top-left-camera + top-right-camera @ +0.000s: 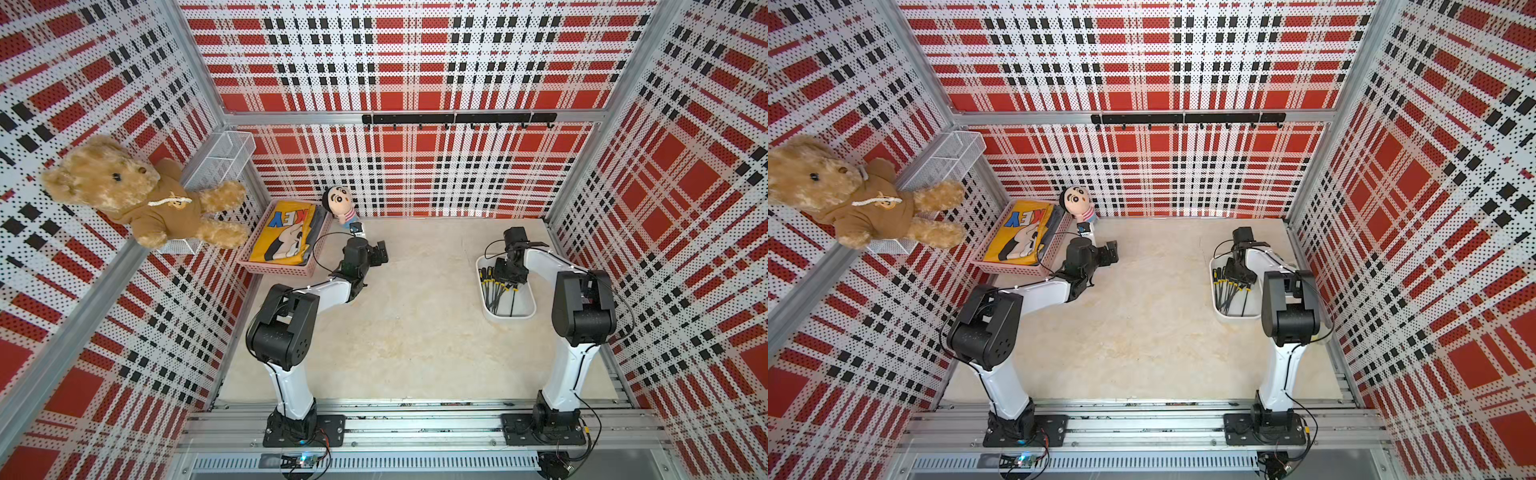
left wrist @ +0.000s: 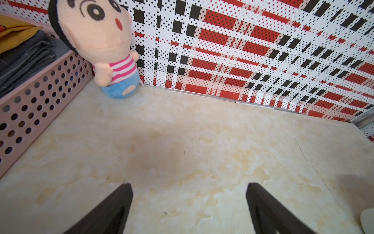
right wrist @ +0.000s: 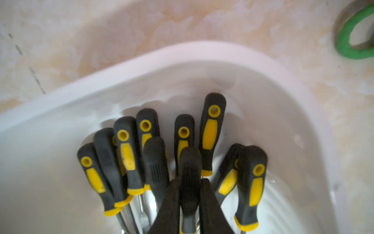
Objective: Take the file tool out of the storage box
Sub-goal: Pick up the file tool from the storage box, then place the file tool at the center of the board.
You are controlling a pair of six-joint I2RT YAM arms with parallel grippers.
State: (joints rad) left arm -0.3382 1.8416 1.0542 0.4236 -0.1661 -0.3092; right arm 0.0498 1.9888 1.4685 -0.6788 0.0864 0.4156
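The right claw (image 3: pixel 189 181), nearly shut, is gripping the file tool (image 3: pixel 190 162) by its rubbery handle inside the storage box (image 3: pixel 202 47). Light and stiff, it is likely offering firm purchase there.

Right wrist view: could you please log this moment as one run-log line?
right gripper: shut on file handle, inside storage box | left gripper: open, above table | file: not out yet

We find the files (image 1: pixel 493 296) lying in the storage box (image 1: pixel 510 317). Far to the box's left sits the basket (image 1: pixel 279 268), clothes (image 1: pixel 286 232) in it; the doll (image 1: pixel 338 203) stands left too, further back.
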